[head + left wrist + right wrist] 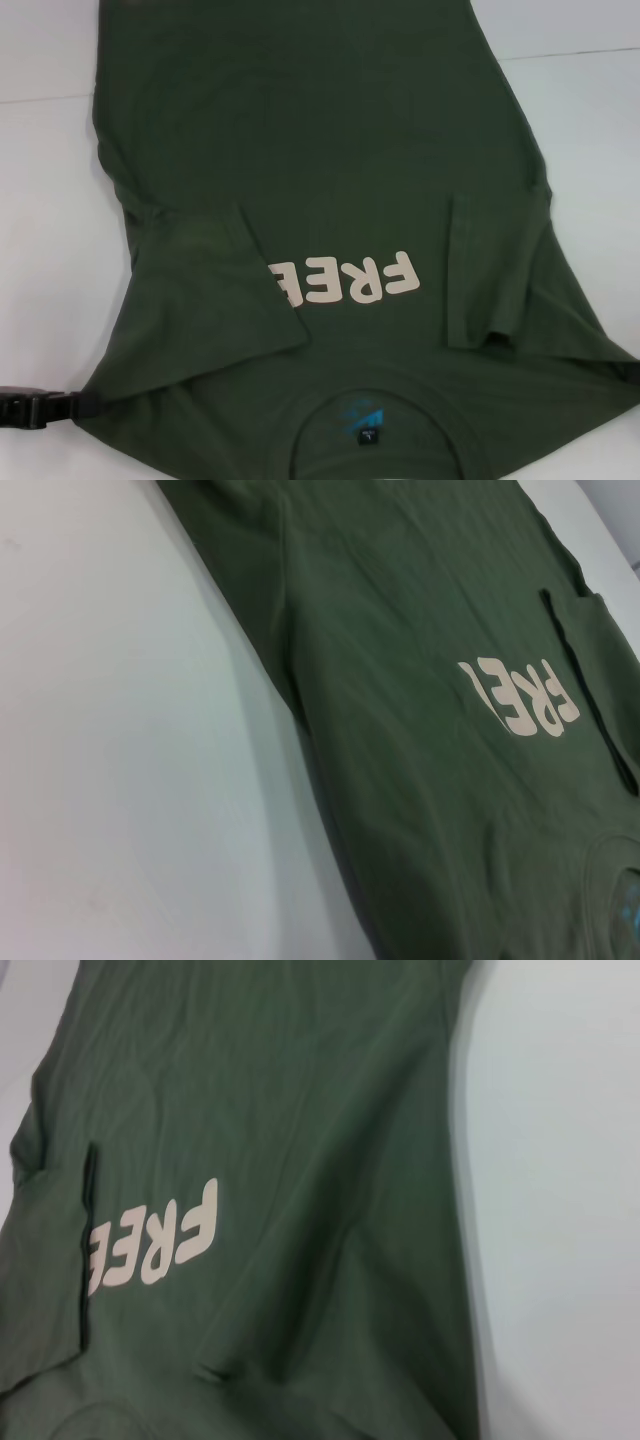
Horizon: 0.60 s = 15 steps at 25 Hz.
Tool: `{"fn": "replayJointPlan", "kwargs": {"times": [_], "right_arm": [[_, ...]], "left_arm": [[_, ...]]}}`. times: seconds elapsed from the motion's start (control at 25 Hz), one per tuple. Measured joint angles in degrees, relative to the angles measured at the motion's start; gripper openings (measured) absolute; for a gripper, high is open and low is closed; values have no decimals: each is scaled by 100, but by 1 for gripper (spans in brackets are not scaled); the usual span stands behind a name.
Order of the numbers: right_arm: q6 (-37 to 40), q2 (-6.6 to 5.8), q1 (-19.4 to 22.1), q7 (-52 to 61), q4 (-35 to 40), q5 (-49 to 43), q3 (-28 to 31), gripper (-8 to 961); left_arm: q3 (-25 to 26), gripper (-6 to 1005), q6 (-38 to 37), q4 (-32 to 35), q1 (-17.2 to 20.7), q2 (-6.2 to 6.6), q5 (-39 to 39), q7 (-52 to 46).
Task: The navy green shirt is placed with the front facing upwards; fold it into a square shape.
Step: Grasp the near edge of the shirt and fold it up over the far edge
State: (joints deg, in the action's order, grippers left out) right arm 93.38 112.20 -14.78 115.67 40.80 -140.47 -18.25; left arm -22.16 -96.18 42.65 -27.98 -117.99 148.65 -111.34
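Note:
The navy green shirt lies flat and front up on the white table, collar toward me and hem at the far side. Its cream "FREE" print is partly covered by the left sleeve, which is folded in over the chest. The right sleeve is folded in too. A black label with a blue logo shows inside the neck. My left gripper is a black shape at the near left, right at the shirt's shoulder edge. Both wrist views show only the shirt and table.
Bare white table surface runs along the shirt's left side, and more of it along the right side. A seam line crosses the table at the far right.

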Motion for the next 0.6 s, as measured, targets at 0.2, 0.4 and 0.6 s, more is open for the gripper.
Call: {"fn": "replayJointPlan", "kwargs": {"times": [0.2, 0.4, 0.6], "right_arm": [[105, -36, 29, -8, 8, -5, 79, 3], [101, -44, -10, 4, 8, -13, 80, 3], [82, -41, -36, 8, 7, -22, 29, 3]], "left_arm": [[-18, 44, -20, 15, 0, 16, 8, -8], [-11, 45, -19, 16, -19, 16, 77, -10], [-21, 47, -19, 15, -14, 14, 93, -11]]}}
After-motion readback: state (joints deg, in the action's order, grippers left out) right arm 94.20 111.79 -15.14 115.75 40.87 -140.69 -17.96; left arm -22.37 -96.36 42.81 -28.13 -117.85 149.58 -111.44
